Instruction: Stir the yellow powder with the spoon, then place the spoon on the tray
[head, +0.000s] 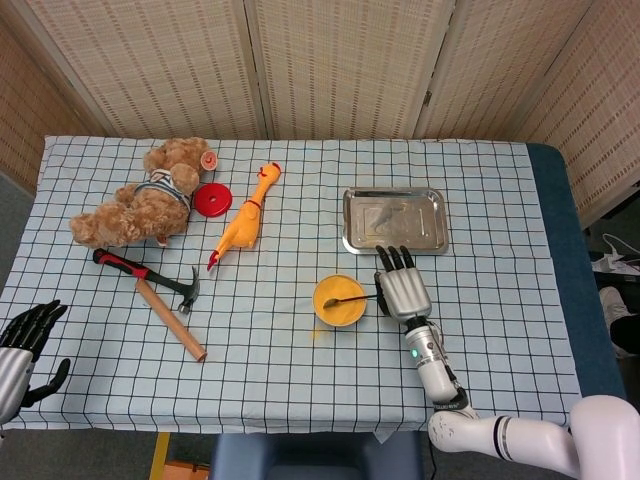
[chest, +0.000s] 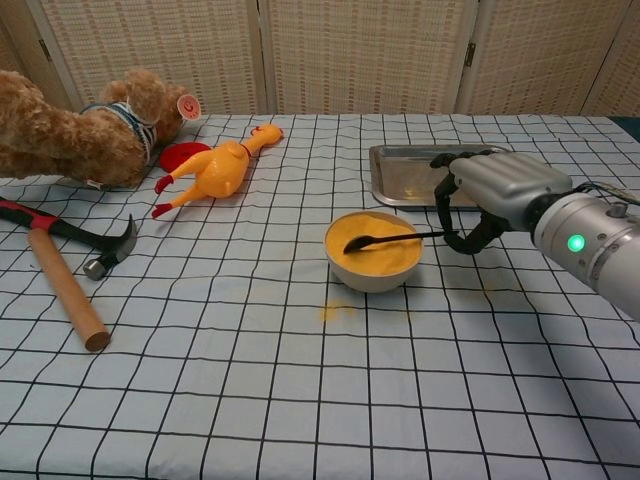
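A white bowl (chest: 374, 277) of yellow powder (chest: 375, 248) sits mid-table, also seen as the bowl (head: 339, 300) from the head. A dark spoon (chest: 395, 238) lies with its scoop in the powder and its handle pointing right. My right hand (chest: 490, 195) pinches the end of that handle just right of the bowl; in the head view the right hand (head: 401, 288) covers the handle's end. The steel tray (head: 394, 220) lies behind the hand and holds nothing. My left hand (head: 22, 345) hangs with fingers apart at the table's near left corner, holding nothing.
A teddy bear (head: 148, 203), red disc (head: 212, 200), yellow rubber chicken (head: 246, 217) and hammer (head: 160, 297) lie on the left half of the checked cloth. A little spilled powder (chest: 335, 312) marks the cloth in front of the bowl.
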